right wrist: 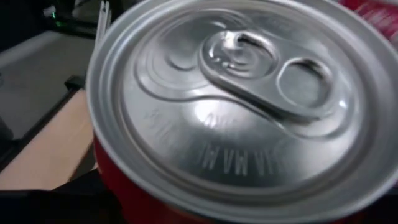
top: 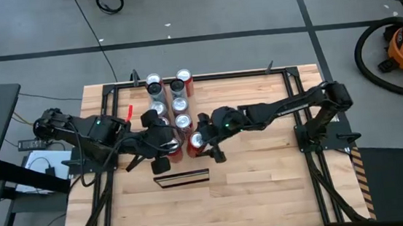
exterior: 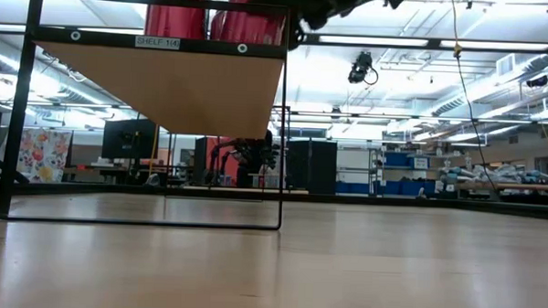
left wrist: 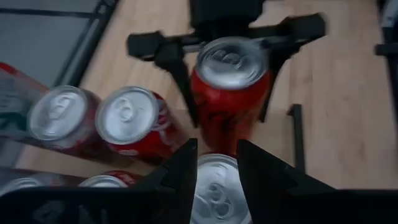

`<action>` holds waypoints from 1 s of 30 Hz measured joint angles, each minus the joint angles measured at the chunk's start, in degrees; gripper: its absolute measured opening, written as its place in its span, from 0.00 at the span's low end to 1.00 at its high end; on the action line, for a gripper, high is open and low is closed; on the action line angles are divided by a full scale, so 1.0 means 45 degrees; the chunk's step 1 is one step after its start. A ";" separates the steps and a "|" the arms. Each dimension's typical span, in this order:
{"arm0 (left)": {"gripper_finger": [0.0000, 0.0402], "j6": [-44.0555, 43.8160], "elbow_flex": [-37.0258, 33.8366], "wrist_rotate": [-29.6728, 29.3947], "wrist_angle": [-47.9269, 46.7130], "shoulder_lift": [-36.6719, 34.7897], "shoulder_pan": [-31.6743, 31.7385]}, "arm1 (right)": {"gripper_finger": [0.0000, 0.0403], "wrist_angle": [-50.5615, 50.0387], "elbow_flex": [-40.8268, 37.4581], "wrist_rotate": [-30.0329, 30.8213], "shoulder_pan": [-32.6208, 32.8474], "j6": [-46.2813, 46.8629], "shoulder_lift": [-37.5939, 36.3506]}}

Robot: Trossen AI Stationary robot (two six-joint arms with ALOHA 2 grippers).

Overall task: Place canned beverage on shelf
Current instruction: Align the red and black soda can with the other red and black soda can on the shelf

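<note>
While my right gripper (top: 202,138) straddles a red can (top: 196,141) at frame center, fingers spread wide around it, the shelf (exterior: 167,86) carries 2 rows of cans. My left gripper (top: 162,147) hovers beside, nearly closed, holding nothing.

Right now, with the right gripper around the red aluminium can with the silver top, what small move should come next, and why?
Probably straighten the red aluminium can. The right gripper is around it, and it is still tilted at the front of the rows of other red cans on the pale wooden shelf, so it doesn't look placed yet. The left gripper hovers over a neighbouring can.
</note>
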 joint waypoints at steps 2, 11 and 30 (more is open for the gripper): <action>0.30 -0.0018 0.0000 0.0378 -0.0012 0.0006 0.0000 | 0.81 -0.0204 0.0225 -0.0120 0.0000 -0.0110 0.0331; 0.30 -0.0018 -0.0005 0.0498 0.0015 0.0006 0.0021 | 0.82 -0.0291 0.0391 -0.0363 -0.0034 -0.0631 0.0571; 0.30 0.0399 -0.0010 0.0168 0.0533 0.0943 0.0457 | 0.93 -0.0030 0.0410 -0.0288 -0.0024 -0.1258 0.0262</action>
